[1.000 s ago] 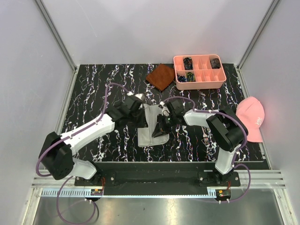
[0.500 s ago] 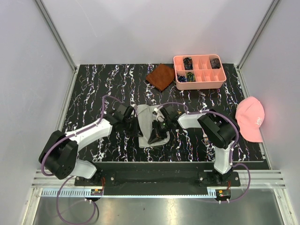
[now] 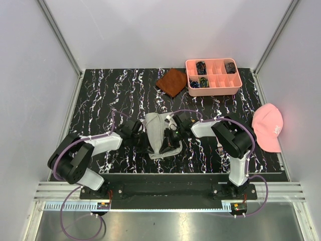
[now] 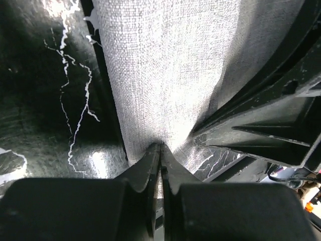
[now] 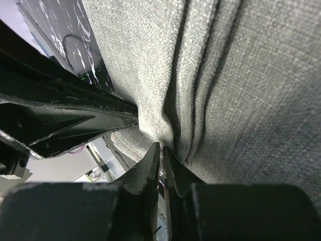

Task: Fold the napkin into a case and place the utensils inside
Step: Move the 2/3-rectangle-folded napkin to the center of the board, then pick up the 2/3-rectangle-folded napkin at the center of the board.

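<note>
The left gripper [image 4: 159, 150] is pinching the edge of the napkin [image 4: 165, 75], a coarse-woven grey cloth. The right gripper [image 5: 161, 150] is clamping one of its creased folds. The napkin is lying bunched at the middle of the black marbled table [image 3: 100, 100], and a slim silver fork [image 3: 219, 148] is lying apart on its right.

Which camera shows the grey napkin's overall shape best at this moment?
The top external view: it shows nearly the whole napkin as a compact, bunched heap. The left wrist view shows only flat weave pinched in the left pincer; the right wrist view shows only creased folds pinched in the right pincer.
</note>
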`<state>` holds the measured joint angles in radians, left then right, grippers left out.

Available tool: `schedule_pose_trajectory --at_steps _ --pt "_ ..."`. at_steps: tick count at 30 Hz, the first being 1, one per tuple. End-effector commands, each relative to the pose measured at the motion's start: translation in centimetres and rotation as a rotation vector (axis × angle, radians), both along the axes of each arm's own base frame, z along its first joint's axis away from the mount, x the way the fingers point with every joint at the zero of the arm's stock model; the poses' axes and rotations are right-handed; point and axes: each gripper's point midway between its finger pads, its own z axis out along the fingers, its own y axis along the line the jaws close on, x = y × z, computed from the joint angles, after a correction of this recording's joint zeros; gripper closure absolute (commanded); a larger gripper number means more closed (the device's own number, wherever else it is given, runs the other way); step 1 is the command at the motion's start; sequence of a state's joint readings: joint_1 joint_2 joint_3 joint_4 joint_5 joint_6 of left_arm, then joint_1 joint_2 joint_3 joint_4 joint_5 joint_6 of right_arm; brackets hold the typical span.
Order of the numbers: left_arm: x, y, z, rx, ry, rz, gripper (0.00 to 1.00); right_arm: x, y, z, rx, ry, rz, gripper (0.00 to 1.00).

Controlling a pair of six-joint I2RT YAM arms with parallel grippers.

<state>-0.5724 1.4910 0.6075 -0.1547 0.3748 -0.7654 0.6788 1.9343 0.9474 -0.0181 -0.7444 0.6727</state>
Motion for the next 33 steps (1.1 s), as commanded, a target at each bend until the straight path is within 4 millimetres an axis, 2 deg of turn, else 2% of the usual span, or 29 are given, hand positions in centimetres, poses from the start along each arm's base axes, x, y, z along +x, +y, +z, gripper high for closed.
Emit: schedule_pose_trajectory --at_steps 1,3,4,6,7,8,10,11,12,13,15,16,17,18,19,20,21,22,23,24,25,26,27,28,29,30,33 --pt "-0.4 1.7 -0.7 0.093 -0.024 -0.016 0.91 0.2 -0.3 -1.2 -0.029 0.003 -0.016 0.87" --pt "0.2 1.5 1.3 0.083 -0.068 -0.025 0.87 0.7 0.2 -0.4 0.005 -0.024 -0.012 0.86" --pt "1.1 0.7 2.9 0.052 -0.094 -0.030 0.85 1.1 0.4 0.7 0.023 -0.042 -0.016 0.86" --pt "1.6 -0.2 4.1 0.013 -0.107 -0.023 0.82 1.5 0.3 2.0 0.028 -0.048 -0.025 0.86" --pt "1.7 -0.4 4.2 0.006 -0.104 -0.021 0.82 2.1 0.4 3.8 0.055 -0.077 -0.035 0.85" --pt "1.6 -0.5 3.9 0.000 -0.094 -0.021 0.82 2.6 0.2 4.5 0.066 -0.089 -0.048 0.85" --pt "0.9 -0.4 2.2 0.006 -0.053 -0.028 0.84 4.4 -0.9 6.8 0.089 -0.132 -0.097 0.83" --pt "0.6 -0.2 1.6 0.018 -0.043 -0.036 0.85 4.8 -1.9 7.2 0.073 -0.133 -0.119 0.79" --pt "0.2 -0.1 0.9 0.040 -0.036 -0.052 0.85 5.5 -2.7 7.6 0.066 -0.149 -0.145 0.68" --pt "0.7 0.6 0.7 0.094 -0.067 -0.038 0.85 7.0 -4.6 8.4 0.054 -0.203 -0.194 0.63" --pt "1.7 0.2 3.1 0.150 -0.179 -0.073 0.80 7.5 -6.7 7.8 -0.016 -0.203 -0.225 0.52" --pt "2.7 0.3 4.1 0.191 -0.245 -0.061 0.70 8.1 -8.0 7.3 -0.049 -0.220 -0.241 0.46" --pt "2.7 -0.6 5.9 0.183 -0.307 -0.081 0.62 7.9 -8.6 6.8 -0.070 -0.198 -0.241 0.43" --pt "3.6 -1.7 8.0 0.161 -0.372 -0.075 0.56 7.8 -8.7 6.4 -0.073 -0.189 -0.236 0.41" --pt "4.3 -2.0 9.2 0.176 -0.429 -0.057 0.50 7.4 -8.9 5.5 -0.085 -0.166 -0.231 0.37" --pt "4.4 -2.8 10.1 0.172 -0.467 -0.068 0.39 7.2 -9.0 5.1 -0.092 -0.154 -0.230 0.36" --pt "4.2 -4.6 11.2 0.156 -0.504 -0.101 0.36 6.9 -9.1 4.7 -0.098 -0.142 -0.232 0.35" --pt "4.3 -5.3 11.5 0.169 -0.523 -0.108 0.35 6.5 -9.4 4.1 -0.112 -0.124 -0.240 0.33" --pt "4.2 -6.1 10.2 0.203 -0.505 -0.141 0.32 6.5 -9.7 3.8 -0.126 -0.123 -0.251 0.31" --pt "3.8 -8.0 10.9 0.192 -0.521 -0.178 0.31 6.4 -10.0 3.6 -0.142 -0.116 -0.271 0.28" --pt "3.9 -8.5 10.5 0.226 -0.520 -0.181 0.31 6.2 -10.8 3.2 -0.174 -0.119 -0.302 0.22" --pt "2.9 -9.2 8.3 0.288 -0.480 -0.224 0.31 6.5 -11.8 3.0 -0.195 -0.114 -0.342 0.19" --pt "3.3 -10.3 8.7 0.290 -0.487 -0.221 0.32 6.2 -12.6 2.5 -0.219 -0.099 -0.374 0.17" --pt "3.3 -10.8 8.2 0.312 -0.488 -0.222 0.32 6.3 -13.2 3.1 -0.216 -0.116 -0.401 0.15" --pt "2.6 -11.3 6.5 0.352 -0.456 -0.239 0.32 6.6 -14.2 3.3 -0.220 -0.119 -0.438 0.09" --pt "2.9 -12.2 6.7 0.355 -0.462 -0.236 0.32 6.4 -14.9 3.7 -0.222 -0.136 -0.460 0.07" --pt "2.4 -13.6 5.2 0.395 -0.440 -0.248 0.32 6.5 -16.5 4.3 -0.231 -0.175 -0.512 0.03"
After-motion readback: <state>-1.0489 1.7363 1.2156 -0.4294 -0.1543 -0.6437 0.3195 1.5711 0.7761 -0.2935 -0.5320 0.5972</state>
